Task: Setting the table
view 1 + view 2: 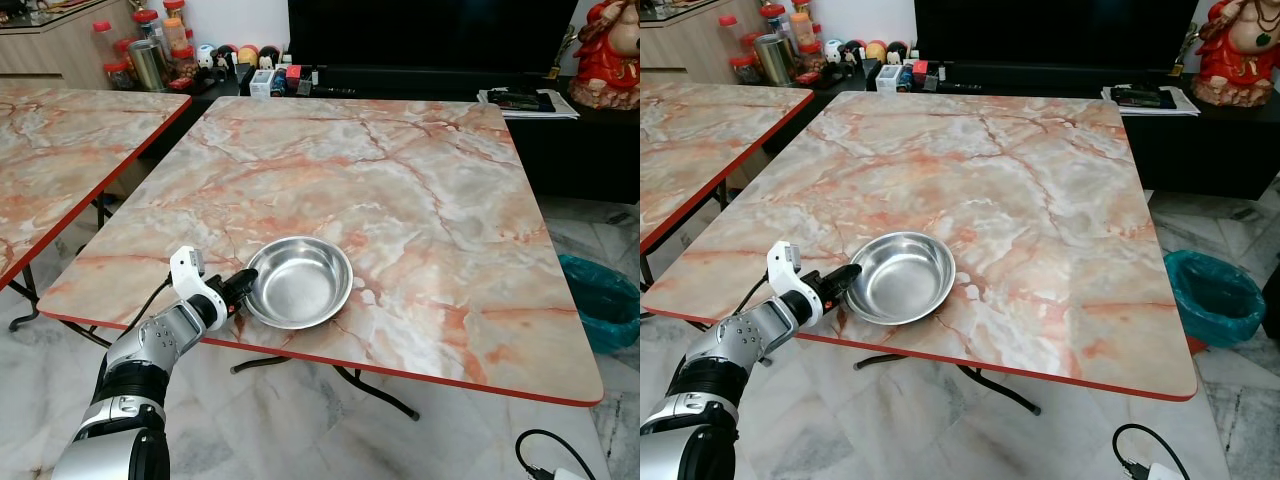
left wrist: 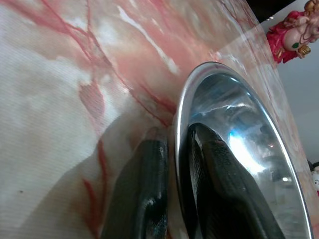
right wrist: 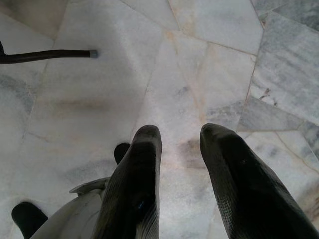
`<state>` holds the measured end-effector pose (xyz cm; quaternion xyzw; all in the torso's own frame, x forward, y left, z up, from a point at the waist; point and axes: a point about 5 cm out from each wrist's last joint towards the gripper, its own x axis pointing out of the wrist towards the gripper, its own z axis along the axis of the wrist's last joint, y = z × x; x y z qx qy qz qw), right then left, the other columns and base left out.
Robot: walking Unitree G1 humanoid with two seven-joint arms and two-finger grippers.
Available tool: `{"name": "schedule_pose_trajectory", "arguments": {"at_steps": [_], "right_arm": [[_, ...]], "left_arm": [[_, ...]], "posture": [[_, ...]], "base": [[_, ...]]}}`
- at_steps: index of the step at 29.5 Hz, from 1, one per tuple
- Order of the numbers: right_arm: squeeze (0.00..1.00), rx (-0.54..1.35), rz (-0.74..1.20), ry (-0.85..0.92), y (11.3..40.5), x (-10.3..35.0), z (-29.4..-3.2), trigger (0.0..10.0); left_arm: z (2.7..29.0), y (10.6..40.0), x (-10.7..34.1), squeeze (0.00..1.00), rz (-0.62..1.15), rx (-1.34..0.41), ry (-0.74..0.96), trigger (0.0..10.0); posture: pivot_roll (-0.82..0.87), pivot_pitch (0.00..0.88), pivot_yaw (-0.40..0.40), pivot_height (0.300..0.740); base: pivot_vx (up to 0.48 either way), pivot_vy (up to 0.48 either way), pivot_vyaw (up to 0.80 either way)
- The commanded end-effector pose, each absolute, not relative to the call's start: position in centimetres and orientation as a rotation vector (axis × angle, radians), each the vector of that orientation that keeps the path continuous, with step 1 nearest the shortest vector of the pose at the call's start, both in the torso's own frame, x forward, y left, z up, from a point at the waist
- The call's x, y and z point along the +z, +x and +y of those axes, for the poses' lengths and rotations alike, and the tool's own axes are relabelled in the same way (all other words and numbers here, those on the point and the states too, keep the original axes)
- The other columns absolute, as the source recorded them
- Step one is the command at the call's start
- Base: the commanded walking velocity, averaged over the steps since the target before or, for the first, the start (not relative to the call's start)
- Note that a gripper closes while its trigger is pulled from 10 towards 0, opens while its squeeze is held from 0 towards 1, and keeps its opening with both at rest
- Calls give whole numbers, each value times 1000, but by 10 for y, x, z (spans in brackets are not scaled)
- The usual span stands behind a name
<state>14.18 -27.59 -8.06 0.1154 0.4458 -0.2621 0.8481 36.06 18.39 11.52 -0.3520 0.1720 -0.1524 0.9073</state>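
Marble-pattern table [image 1: 400, 180] with red edge, TV unit behind, teal bin [image 1: 605, 300] to the right. Steel bowl [image 1: 300, 280] sits near the table's front-left edge. Left gripper [image 1: 238, 288] pinches the bowl's rim; left wrist view shows one finger [image 2: 142, 194] outside, one inside. Right gripper [image 3: 179, 149] hangs over marble floor [image 3: 209, 64], fingers slightly apart, holding nothing.

Shiny steel bowl [image 1: 300, 281], upright, near table edge [image 1: 420, 372]
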Motion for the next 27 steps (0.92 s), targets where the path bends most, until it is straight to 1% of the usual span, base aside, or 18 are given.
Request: {"name": "schedule_pose_trajectory", "arguments": {"at_steps": [1, 7, 12, 14, 19, 21, 24, 25, 26, 27], "right_arm": [[0, -560, 947, 249, 139, -82, -276, 10000], [0, -560, 946, 250, 139, -82, -276, 10000], [0, -560, 946, 250, 139, -82, -276, 10000], [0, -559, 946, 251, 139, -82, -276, 10000], [0, -559, 946, 251, 139, -82, -275, 10000], [0, -557, 946, 251, 140, -82, -275, 10000], [0, -557, 946, 251, 140, -82, -275, 10000], [0, -557, 946, 251, 140, -82, -275, 10000], [0, -557, 946, 250, 140, -82, -275, 10000], [0, -557, 946, 250, 140, -82, -275, 10000]], "left_arm": [[191, 358, 112, 1000, 373, -288, -704, 10000], [192, 357, 113, 1000, 374, -291, -699, 10000], [198, 357, 117, 1000, 355, -275, -695, 10000], [212, 355, 119, 1000, 341, -229, -671, 10000], [218, 354, 120, 1000, 335, -213, -671, 10000], [227, 351, 127, 1000, 313, -212, -668, 10000], [230, 349, 130, 1000, 301, -219, -661, 10000], [233, 348, 134, 675, 280, -220, -653, 10000], [234, 347, 136, 0, 267, -219, -654, 10000], [235, 346, 137, 0, 260, -219, -656, 10000]], "posture": [[11, 85, 40, 740], [12, 84, 40, 740], [13, 85, 41, 740], [12, 84, 42, 740], [16, 82, 43, 740], [20, 82, 43, 740], [20, 80, 44, 740], [19, 77, 44, 740], [19, 77, 44, 740], [19, 77, 44, 740]], "base": [[0, 0, 0], [0, 0, 0], [0, 0, 0], [0, 0, 0], [0, 0, 0], [0, 0, 0], [0, 0, 0], [0, 0, 0], [0, 0, 0], [0, 0, 0]]}}
